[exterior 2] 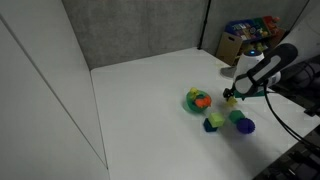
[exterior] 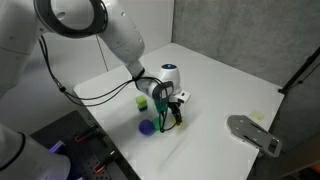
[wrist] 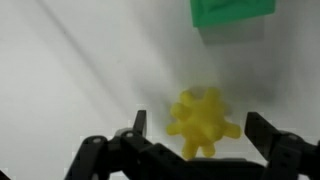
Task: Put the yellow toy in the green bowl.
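The yellow toy (wrist: 203, 122) is a small, spiky, bright yellow ball lying on the white table. In the wrist view it sits between my gripper's (wrist: 200, 132) two dark fingers, which stand apart on either side without touching it. The gripper is open. In both exterior views the gripper (exterior: 172, 114) (exterior 2: 230, 98) points down at the table among the small toys. The green bowl (exterior 2: 190, 101) stands just beside the gripper in an exterior view and has an orange thing in it.
A blue ball (exterior: 147, 127) (exterior 2: 246, 126) and a yellow-green cube (exterior: 142, 101) (exterior 2: 213, 123) lie close to the gripper. A green block (wrist: 232, 11) shows at the top of the wrist view. A grey object (exterior: 254, 131) lies near the table's edge.
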You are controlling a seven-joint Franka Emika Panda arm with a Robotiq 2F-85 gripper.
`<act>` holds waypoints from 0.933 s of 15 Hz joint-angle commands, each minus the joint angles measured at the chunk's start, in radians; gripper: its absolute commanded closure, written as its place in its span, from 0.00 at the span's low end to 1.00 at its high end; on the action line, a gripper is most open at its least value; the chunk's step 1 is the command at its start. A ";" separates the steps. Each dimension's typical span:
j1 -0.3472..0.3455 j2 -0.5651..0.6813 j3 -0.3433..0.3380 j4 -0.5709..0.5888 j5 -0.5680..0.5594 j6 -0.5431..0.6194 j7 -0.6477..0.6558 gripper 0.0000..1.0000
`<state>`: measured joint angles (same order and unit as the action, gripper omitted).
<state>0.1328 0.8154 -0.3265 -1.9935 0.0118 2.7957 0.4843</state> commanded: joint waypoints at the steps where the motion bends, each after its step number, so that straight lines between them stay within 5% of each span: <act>1: 0.009 0.055 -0.007 0.065 0.003 -0.008 -0.002 0.00; 6: 0.058 0.116 -0.052 0.100 -0.015 0.015 0.012 0.00; 7: 0.070 0.127 -0.064 0.105 -0.016 0.018 0.016 0.25; 9: 0.092 0.139 -0.089 0.108 -0.017 0.021 0.022 0.34; 14: 0.156 0.127 -0.159 0.103 -0.019 -0.003 0.044 0.74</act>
<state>0.2503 0.9445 -0.4398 -1.9023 0.0100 2.8118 0.4882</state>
